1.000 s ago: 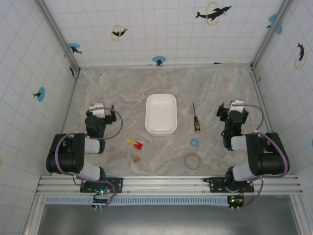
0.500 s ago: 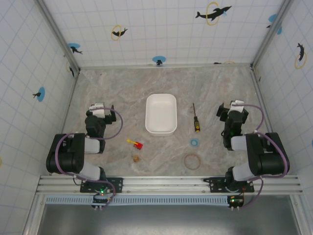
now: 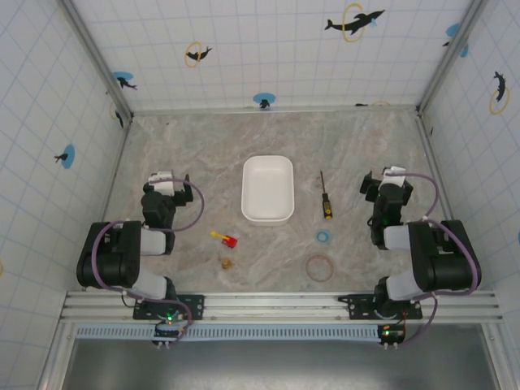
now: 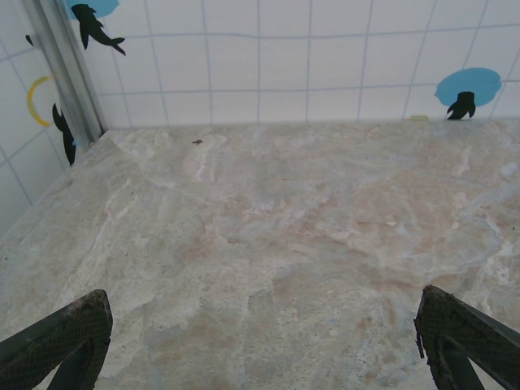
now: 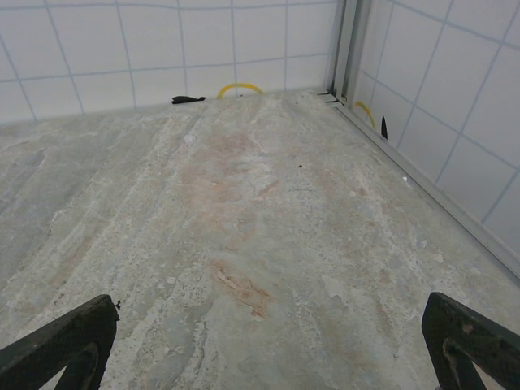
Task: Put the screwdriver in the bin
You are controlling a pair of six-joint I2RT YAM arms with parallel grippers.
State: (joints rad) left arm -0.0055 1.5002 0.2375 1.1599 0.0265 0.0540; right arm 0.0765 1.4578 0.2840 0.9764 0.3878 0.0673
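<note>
Marble table (image 3: 203,146) first, and at its centre sits the white bin (image 3: 267,189), nothing inside. Left gripper (image 3: 171,179) hangs well off to the bin's left, fingers (image 4: 65,341) spread wide over bare stone. Right gripper (image 3: 383,177) mirrors it on the far side, fingers (image 5: 69,341) wide too, gripping nothing. The screwdriver (image 3: 325,197) lies flat between bin and right gripper, apart from both, yellow handle toward the arms. Nearer the bases: a brown ring (image 3: 318,266), a small blue ring (image 3: 323,236), a red-and-yellow toy piece (image 3: 225,238).

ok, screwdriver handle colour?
Yellow with black, on the screwdriver; best seen in the top external view.
</note>
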